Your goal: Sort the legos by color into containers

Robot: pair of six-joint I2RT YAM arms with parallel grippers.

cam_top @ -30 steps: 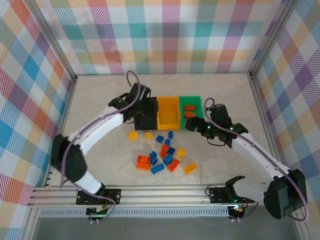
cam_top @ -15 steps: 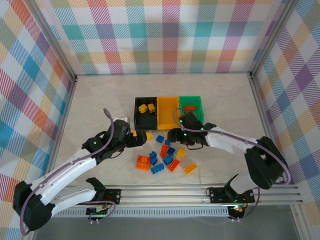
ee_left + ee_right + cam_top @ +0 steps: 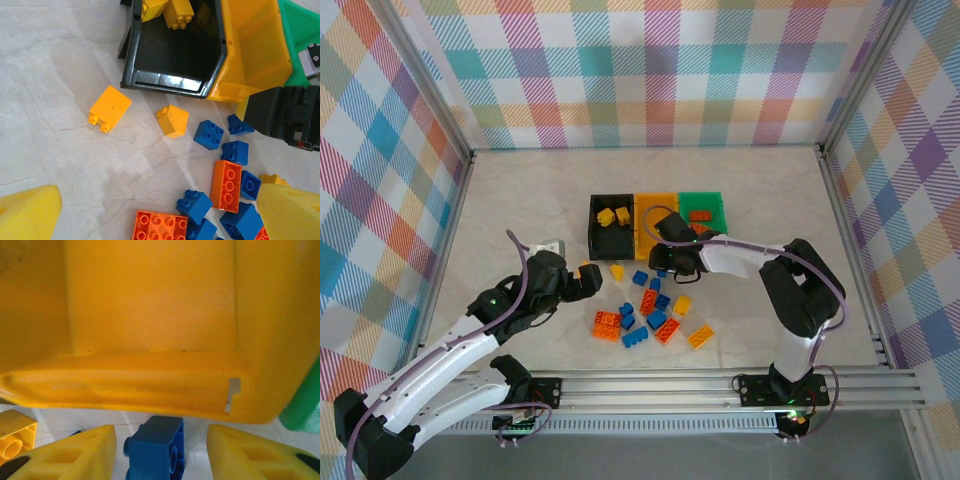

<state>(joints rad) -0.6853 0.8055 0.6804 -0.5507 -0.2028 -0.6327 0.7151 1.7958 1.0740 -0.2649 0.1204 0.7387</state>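
Observation:
The containers stand in a row: black bin (image 3: 595,232), yellow-orange bin (image 3: 642,222), green bin (image 3: 720,212). Yellow legos (image 3: 613,215) lie in the black bin and orange ones (image 3: 699,216) in the green. My right gripper (image 3: 160,452) sits low in front of the yellow-orange bin (image 3: 150,295). Its jaws straddle a blue lego (image 3: 155,445), with a gap still showing on the right side. My left gripper (image 3: 157,200) hovers open over bare table. Two loose yellow legos (image 3: 109,107) lie ahead of it, and an orange plate (image 3: 159,226) lies below it.
Loose blue, orange and yellow bricks (image 3: 650,315) are scattered in front of the bins, among them an orange brick (image 3: 607,324) and a yellow one (image 3: 700,337). Checked walls close in the table. The metal rail (image 3: 650,385) runs along the near edge.
My left arm has pulled back from the black bin to the left of the pile, jaws now wide. My right arm has come down from the green bin onto a blue lego, jaws narrowing.

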